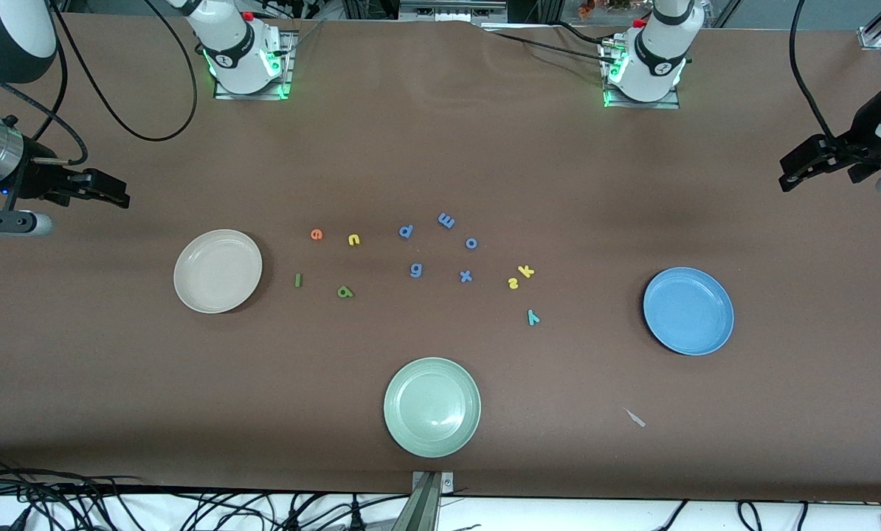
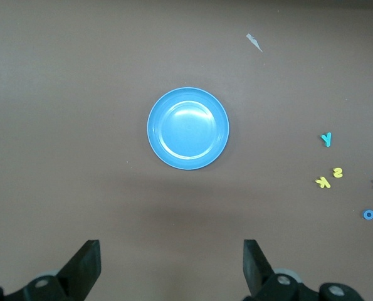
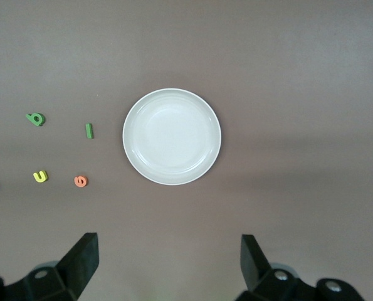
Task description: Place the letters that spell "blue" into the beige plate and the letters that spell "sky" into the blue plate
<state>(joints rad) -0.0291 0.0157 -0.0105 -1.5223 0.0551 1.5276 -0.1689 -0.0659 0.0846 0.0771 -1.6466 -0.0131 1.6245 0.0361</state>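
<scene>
Nothing in round cream-beige plate (image 1: 218, 271), sky-blue plate (image 1: 688, 310) or pale green plate (image 1: 432, 406), seemingly. Green b (image 1: 345, 292), l (image 1: 298, 279), yellow u (image 1: 353, 240), orange e (image 1: 316, 234) beside beige plate; yellow s (image 1: 513, 282), k (image 1: 526, 271), teal y (image 1: 533, 318) toward blue plate. Left gripper (image 1: 786, 177) and right gripper (image 1: 122, 195) spread wide, empty, aloft at table ends, well apart from letters.

Empty beige plate (image 3: 172, 136) beside green l (image 3: 89, 130), end effector (image 3: 167, 263) spread.
</scene>
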